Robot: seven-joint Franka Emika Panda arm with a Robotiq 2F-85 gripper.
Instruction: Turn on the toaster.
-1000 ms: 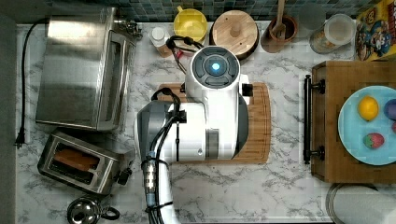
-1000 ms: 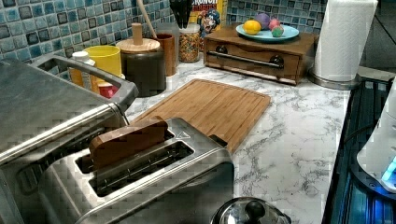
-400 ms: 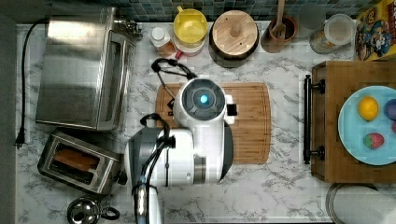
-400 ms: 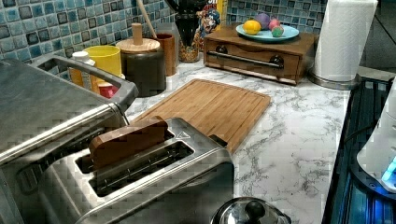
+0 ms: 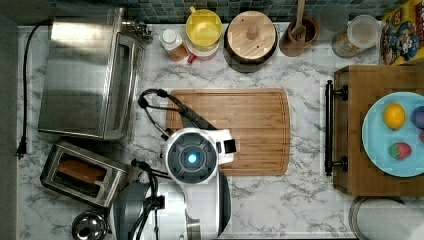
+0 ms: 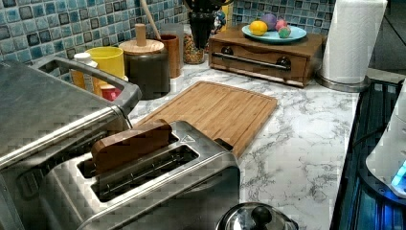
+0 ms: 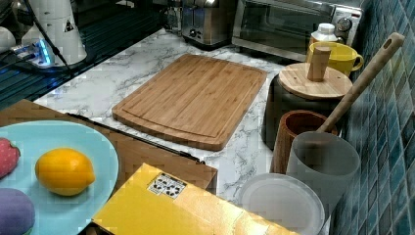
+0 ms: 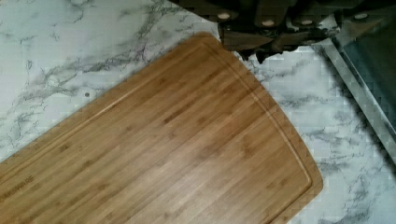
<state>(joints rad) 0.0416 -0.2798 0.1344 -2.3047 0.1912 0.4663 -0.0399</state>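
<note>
The toaster (image 5: 82, 172) is a small steel pop-up one at the top view's lower left, with a brown slice of bread (image 5: 80, 171) standing in one slot. The left view has the toaster (image 6: 143, 182) close up with the bread (image 6: 131, 143) sticking out; in the right view the toaster (image 7: 208, 22) sits far back. My arm (image 5: 192, 159) hovers over the near left corner of the cutting board (image 5: 240, 125), right of the toaster and apart from it. The dark gripper (image 6: 201, 42) hangs above the counter; in the wrist view the gripper (image 8: 266, 51) is above the board's corner (image 8: 219, 42).
A large toaster oven (image 5: 87, 75) stands behind the toaster, and a round steel kettle (image 5: 90, 226) in front of it. A yellow cup (image 5: 203, 27), a wooden-lidded canister (image 5: 251, 34) and a utensil pot (image 5: 300, 30) line the back wall. A wooden tray (image 5: 350, 130) with a fruit plate is at the top view's right.
In the top view my arm has moved down and left across the cutting board, toward the toaster. In the left view the gripper has moved right at the top. The toaster is unchanged.
</note>
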